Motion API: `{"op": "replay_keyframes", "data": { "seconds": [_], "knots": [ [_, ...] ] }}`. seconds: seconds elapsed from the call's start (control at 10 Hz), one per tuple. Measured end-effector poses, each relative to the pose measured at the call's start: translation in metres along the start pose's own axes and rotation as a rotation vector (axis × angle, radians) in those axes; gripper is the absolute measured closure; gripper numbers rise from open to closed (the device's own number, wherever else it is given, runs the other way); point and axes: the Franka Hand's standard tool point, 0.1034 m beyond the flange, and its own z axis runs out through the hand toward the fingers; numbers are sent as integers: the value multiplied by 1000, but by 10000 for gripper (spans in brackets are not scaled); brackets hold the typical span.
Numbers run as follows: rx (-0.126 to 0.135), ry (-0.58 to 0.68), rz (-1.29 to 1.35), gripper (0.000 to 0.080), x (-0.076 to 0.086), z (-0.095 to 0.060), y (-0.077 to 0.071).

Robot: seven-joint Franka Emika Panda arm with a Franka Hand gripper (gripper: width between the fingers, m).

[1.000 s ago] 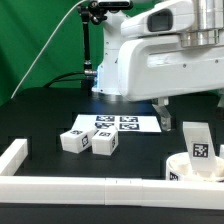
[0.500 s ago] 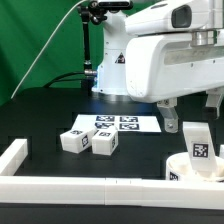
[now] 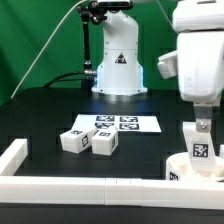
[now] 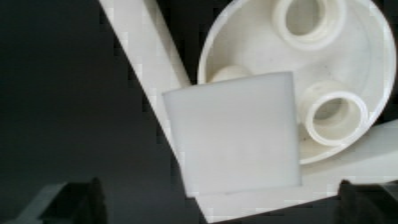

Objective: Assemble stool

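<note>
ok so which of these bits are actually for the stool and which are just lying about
For the stool:
- round seat
- upright leg at the seat
- loose leg lying on the table
- second loose leg beside it

Just lying about:
- marker board
- long white border rail

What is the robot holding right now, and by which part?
Nothing. Its fingers stand wide open, one on each side of the upright stool leg that stands on the round seat, and they are not closed on it.
</note>
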Motion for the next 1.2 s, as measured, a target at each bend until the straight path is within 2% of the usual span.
{"op": "replay_keyframes", "data": {
  "seconds": [0.3,0.6,0.9,1.0,1.1,1.2],
  "knots": [
    [2,-5,-34,150,-4,3,1],
    [8,-5,-44,150,-6,16,-4],
    [8,-6,-40,160,-8,17,-4],
    [8,-6,-40,317,-8,17,-4],
    [8,-6,-39,317,-8,17,-4],
    [7,-6,-39,459,-8,16,-4]
  ]
}}
